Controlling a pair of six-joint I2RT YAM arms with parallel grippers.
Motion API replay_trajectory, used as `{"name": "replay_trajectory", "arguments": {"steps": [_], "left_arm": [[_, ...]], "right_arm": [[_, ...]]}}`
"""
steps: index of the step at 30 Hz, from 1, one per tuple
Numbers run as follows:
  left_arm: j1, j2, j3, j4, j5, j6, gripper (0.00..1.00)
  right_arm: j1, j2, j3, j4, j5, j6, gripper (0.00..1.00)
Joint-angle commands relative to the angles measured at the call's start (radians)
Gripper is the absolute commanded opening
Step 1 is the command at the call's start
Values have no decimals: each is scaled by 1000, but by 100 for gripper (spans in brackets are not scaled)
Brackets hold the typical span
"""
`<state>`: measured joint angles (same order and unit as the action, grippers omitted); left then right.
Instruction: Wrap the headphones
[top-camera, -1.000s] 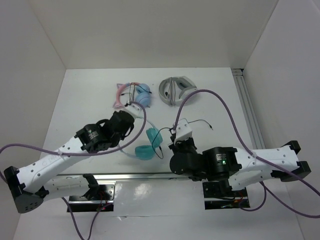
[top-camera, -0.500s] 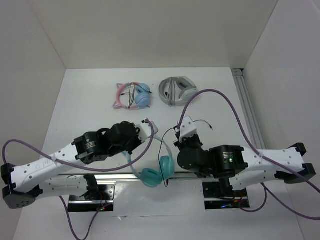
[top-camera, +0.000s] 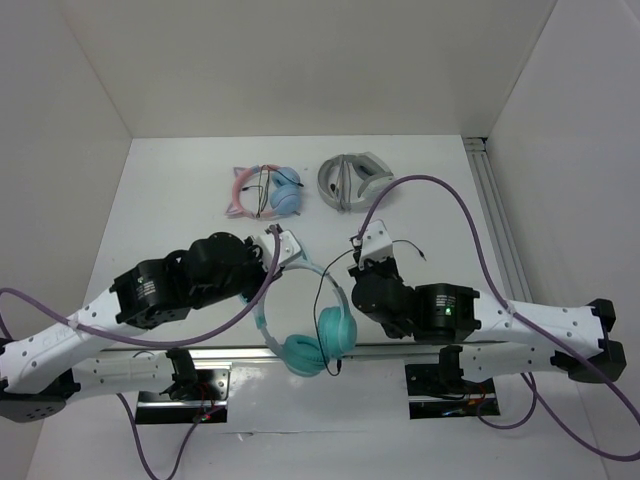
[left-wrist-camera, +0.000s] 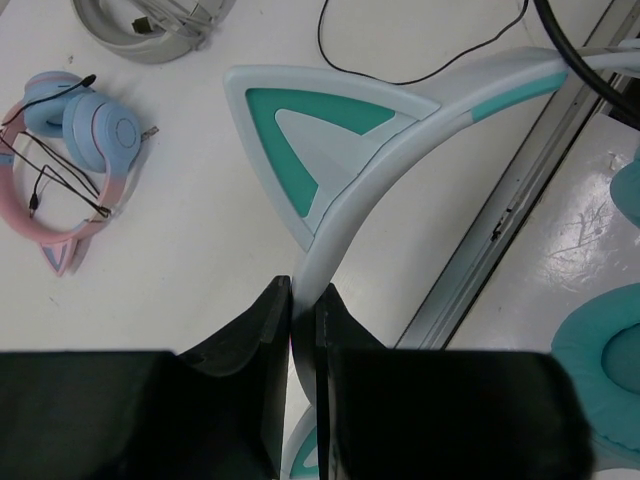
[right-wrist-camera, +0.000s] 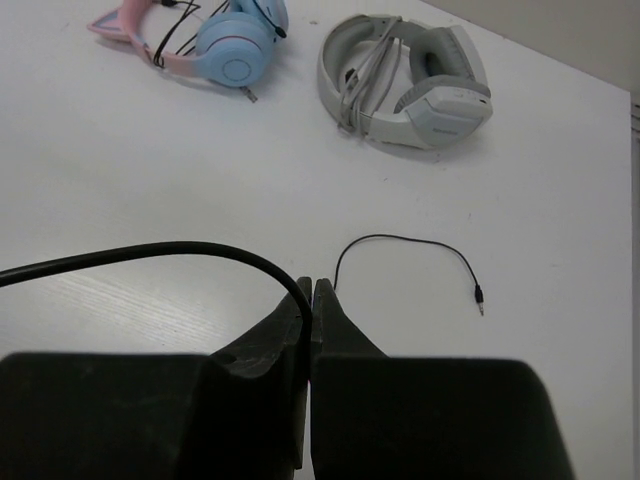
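**A:** Where are the headphones (top-camera: 335, 328)?

**B:** At the near middle of the counter (top-camera: 180, 200), between the two arms. The two cups (top-camera: 303, 353) lie over the rail (top-camera: 220, 352) at the near edge, and the band (top-camera: 300, 268) arches up and to the far left of them.

**A:** How do they look?

**B:** The cups are round and teal with padded rims. The band is a pale whitish teal with darker teal inlays. The left wrist view shows one cat ear (left-wrist-camera: 310, 130) on it, a pale triangle with a teal centre. A thin black cable (top-camera: 322, 290) runs from near the cups up toward the right arm.

**A:** And the left hand (left-wrist-camera: 303, 295)?

**B:** Its fingers are clamped on the band, just below the cat ear.

**A:** The right hand (right-wrist-camera: 311, 290)?

**B:** Its fingers are pressed together on the cable (right-wrist-camera: 150, 250), which curves in from the left and passes between the fingertips. Beyond them a short loose length lies on the counter and ends in the plug (right-wrist-camera: 479, 297).

**A:** Anything else around?

**B:** At the far side there's a pink pair (top-camera: 265, 190) with blue cups, and to its right a grey pair (top-camera: 352, 180). Both are well apart from the teal set.
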<state>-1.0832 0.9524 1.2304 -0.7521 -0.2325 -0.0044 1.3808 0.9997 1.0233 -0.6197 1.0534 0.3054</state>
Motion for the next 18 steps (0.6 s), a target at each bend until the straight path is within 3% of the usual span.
{"name": "replay_trajectory", "arguments": {"steps": [1,10,18], "left_arm": [[-3,-18,63,13,-20,-59,0],[-3,-92,83,72,50,-112,0],[-3,-165,121,105,-7,-163,0]], "right_arm": [[-8,-24,6,78,3,1,0],[-49,28,-35,184,-89,-19,0],[-60,10,-63,225,-133,-28,0]]}}
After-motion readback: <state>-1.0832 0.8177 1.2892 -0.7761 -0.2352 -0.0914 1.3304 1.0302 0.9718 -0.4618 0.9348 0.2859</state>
